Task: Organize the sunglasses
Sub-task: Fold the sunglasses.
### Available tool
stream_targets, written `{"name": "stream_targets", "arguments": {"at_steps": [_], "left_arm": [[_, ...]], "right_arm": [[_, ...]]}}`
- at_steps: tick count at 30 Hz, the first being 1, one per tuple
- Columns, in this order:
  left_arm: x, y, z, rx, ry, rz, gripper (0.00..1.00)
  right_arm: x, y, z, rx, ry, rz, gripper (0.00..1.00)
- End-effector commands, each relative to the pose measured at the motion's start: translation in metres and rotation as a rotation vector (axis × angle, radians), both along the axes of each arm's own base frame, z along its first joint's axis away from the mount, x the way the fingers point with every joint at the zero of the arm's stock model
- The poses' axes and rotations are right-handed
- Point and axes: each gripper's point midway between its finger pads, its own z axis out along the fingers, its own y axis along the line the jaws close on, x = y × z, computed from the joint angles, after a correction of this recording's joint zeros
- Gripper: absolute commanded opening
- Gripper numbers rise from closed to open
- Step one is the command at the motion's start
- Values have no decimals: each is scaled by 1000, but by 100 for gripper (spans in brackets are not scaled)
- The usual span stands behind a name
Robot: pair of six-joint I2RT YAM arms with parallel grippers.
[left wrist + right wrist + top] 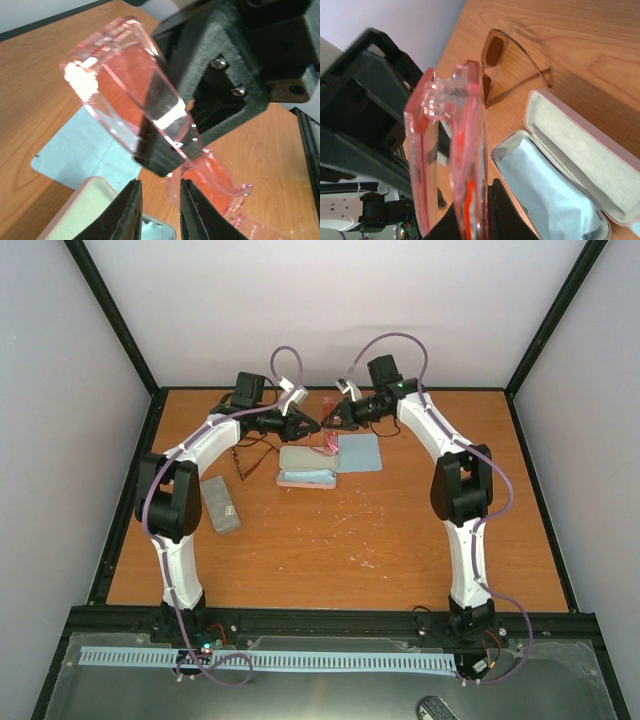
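On my overhead feed both arms reach to the 12 o'clock end of the table (pixel 380 540), tips almost meeting. The right pincer (pixel 333 425) is clamped on the red-orange sunglasses (pixel 325 442) and holds them off the table. In its wrist view the frame stands edge-on, rising out of the dark fingers (pixel 506 215). The left wrist view shows the same grip from the other side, with that black pincer closed across one tinted lens.

The left pincer (pixel 159 184) is slightly spread, and I see wood through the narrow gap between its fingers (pixel 131 212). One clear pink temple curls past at about 1 o'clock of that gap. I see nothing pinched there.

The dark brown sunglasses (pixel 494 52) lie on the table with their temples unfolded, at about 9 o'clock from the held pair on the overhead feed. The pink case (pixel 580 165) lies open directly at 6 o'clock from the held pair. A light blue cloth (pixel 545 200) rests in one half of it.

A second light blue cloth (pixel 358 452) lies flat at 3 o'clock of that case, touching it. The grey case (pixel 220 503) sits closed, well apart at the table's 9 o'clock, next to the left arm.
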Motion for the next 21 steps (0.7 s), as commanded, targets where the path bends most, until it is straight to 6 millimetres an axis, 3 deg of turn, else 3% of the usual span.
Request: {"name": "stream_targets", "arguments": {"at_steps": [1, 5, 10, 14, 17, 21], "left_arm": [[29, 35, 23, 11, -71, 144, 22], [26, 51, 39, 37, -147, 155, 22], [-13, 41, 31, 49, -124, 51, 14], [-51, 23, 16, 93, -159, -27, 13], [-76, 7, 9, 96, -169, -83, 14], [-82, -10, 14, 74, -166, -110, 14]], "right_arm": [[7, -25, -3, -71, 5, -100, 3], [27, -49, -16, -106, 26, -206, 3], [52, -50, -15, -99, 30, -254, 3], [67, -43, 0, -60, 14, -262, 3], [67, -38, 3, -42, 13, -251, 3], [55, -28, 11, -45, -16, -210, 3]]}}
